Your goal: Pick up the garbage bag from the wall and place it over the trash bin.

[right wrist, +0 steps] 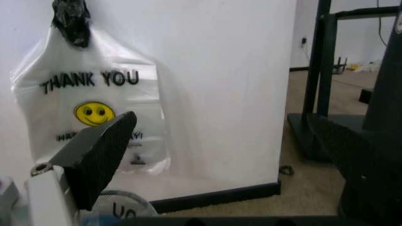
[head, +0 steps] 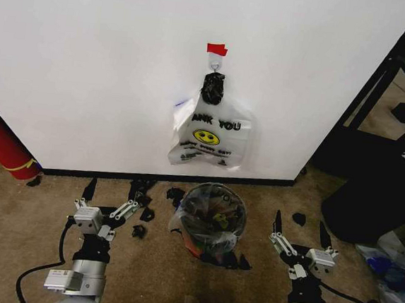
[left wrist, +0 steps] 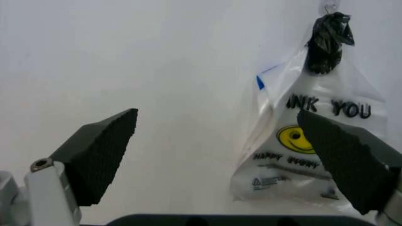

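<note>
Thin translucent white "THANK YOU" garbage bag hangs vertical on white wall, up & fwd, centred betw. left gripper & right gripper; both spread, empty; neither nearer.

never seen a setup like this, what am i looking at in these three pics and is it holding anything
It is a wheeled robot with two arms. One picture looks down from its head; the other two come from cameras on its wrists. In the head view the left tool and the right tool sit well above the carpet, both open and holding nothing. A bag with a smiley face hangs from a hook on the white wall, under red tape. Below it stands a dark bin, already lined with plastic. Black scraps lie around it on the floor.
</note>
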Tool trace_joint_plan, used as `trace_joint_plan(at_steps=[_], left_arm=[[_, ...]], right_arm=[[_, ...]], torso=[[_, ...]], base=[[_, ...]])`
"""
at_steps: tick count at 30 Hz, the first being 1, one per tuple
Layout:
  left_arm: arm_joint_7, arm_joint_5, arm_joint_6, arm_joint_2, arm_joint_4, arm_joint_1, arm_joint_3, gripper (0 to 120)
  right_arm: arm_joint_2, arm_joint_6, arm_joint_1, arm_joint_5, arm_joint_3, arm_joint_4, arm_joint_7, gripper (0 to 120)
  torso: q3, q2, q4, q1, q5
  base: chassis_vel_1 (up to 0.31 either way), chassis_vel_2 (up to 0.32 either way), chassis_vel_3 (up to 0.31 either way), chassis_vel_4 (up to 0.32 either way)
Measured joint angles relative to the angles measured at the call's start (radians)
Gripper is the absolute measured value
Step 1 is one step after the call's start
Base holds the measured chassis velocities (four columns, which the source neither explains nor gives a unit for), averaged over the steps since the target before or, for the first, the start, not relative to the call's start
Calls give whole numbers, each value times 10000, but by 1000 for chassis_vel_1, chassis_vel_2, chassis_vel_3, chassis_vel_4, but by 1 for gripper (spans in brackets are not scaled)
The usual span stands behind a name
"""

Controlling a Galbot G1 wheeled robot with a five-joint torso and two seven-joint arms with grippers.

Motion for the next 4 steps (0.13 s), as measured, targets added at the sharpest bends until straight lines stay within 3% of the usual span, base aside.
trace_joint_plan(at_steps=[4], left_arm=[[-16, -110, 34, 29, -94, 108, -78, 100]], right_arm=[[-119, -391, 131, 261, 54, 138, -11, 100]], torso=[[0, 0, 1, 0, 1]], base=[[0, 0, 0, 0]])
